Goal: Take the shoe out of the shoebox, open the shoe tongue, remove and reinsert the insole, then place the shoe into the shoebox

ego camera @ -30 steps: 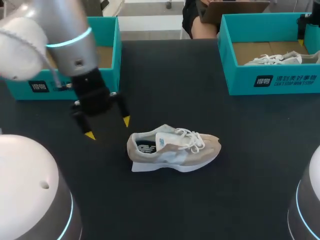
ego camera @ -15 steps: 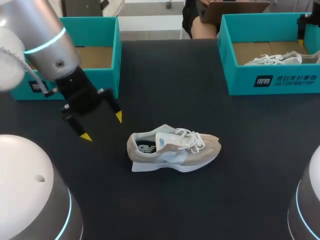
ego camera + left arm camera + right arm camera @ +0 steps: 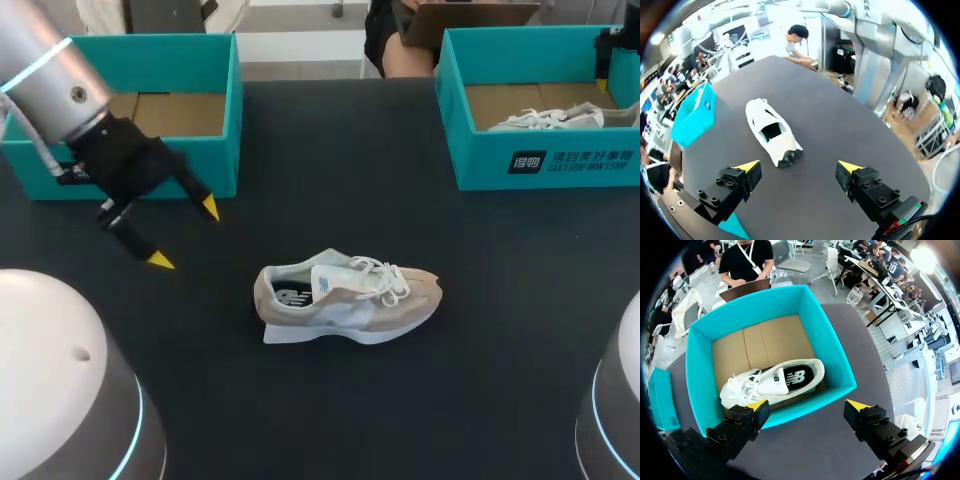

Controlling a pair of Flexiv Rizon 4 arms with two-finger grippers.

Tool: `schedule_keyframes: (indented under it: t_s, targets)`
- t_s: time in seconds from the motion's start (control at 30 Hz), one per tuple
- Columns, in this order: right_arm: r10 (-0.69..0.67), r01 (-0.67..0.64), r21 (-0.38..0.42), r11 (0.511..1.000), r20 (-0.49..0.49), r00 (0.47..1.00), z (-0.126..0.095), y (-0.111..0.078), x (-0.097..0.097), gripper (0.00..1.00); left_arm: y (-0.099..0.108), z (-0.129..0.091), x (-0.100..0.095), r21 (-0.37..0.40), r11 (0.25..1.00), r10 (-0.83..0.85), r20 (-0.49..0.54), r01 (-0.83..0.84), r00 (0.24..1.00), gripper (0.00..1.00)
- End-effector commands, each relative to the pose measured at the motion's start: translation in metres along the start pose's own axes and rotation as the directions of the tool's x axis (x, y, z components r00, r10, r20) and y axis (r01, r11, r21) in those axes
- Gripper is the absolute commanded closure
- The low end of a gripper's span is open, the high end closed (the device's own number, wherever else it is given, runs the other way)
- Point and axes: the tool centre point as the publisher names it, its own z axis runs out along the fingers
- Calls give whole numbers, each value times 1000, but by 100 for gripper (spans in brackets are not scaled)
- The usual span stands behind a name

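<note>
At 2 o'clock the right shoebox [image 3: 540, 165] runs off the edge, its wall hiding the white shoe's [image 3: 545, 118] lower part. At 10 o'clock the left arm [image 3: 60, 85] covers the left shoebox's [image 3: 205, 110] front corner.

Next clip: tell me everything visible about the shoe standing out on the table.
The shoe is a beige and pale grey sneaker with white laces, a white sole and a dark inside. It stands upright on its sole near the middle of the black table, toe toward my right. Nothing touches it; the open left pincer hangs apart beyond its heel.
</note>
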Motion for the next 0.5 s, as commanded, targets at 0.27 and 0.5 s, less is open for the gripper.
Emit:
schedule_keyframes:
  t_s: [0.27,0.5]
  targets:
    - [0,0,-1,1000,0,1000,0,0,0,0,19,-1,29,441,784,-521,86,436,850,0]
    - [0,0,-1,1000,0,1000,0,0,0,0,14,7,35,419,855,-371,84,305,925,0]
